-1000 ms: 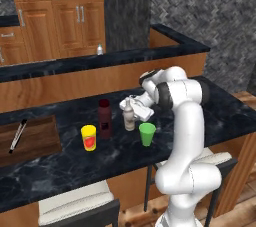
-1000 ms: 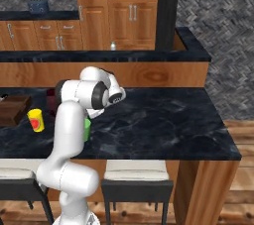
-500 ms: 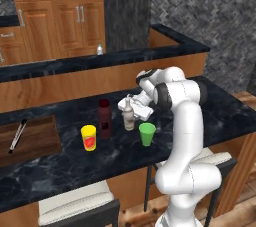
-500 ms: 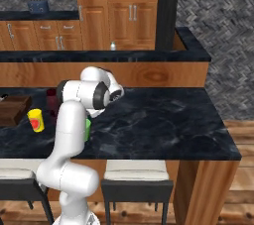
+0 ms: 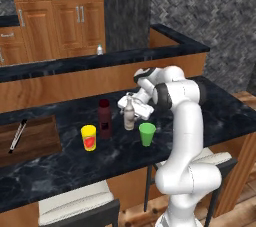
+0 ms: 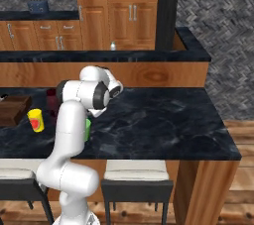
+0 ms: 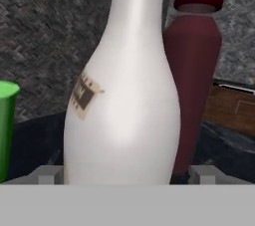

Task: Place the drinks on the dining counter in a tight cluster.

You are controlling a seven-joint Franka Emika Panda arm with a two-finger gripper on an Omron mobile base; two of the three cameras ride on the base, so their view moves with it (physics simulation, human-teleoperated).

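Observation:
On the dining counter (image 5: 70,168) a slim tan bottle with a white neck (image 5: 129,115) stands upright. A dark maroon bottle (image 5: 104,118) stands just left of it. My gripper (image 5: 131,107) is level with the tan bottle, open, a finger on each side. In the hand view the tan bottle (image 7: 124,95) stands between my spread fingertips (image 7: 203,174), with a gap on the right side. The maroon bottle (image 7: 193,70) is close behind it. A short clear bottle with a light cap (image 5: 100,49) stands far back on the raised dark ledge, also seen in the right base view (image 6: 113,46).
A green cup (image 5: 147,134) stands right of the tan bottle, and a yellow cup (image 5: 88,137) left of the maroon one. A wooden board (image 5: 30,141) with a utensil lies at the far left. Stools stand under the counter's near edge. The counter's right half (image 6: 163,120) is bare marble.
The jaws have spread apart and let go of the tan bottle, which stands in the same spot. The arm has hardly moved.

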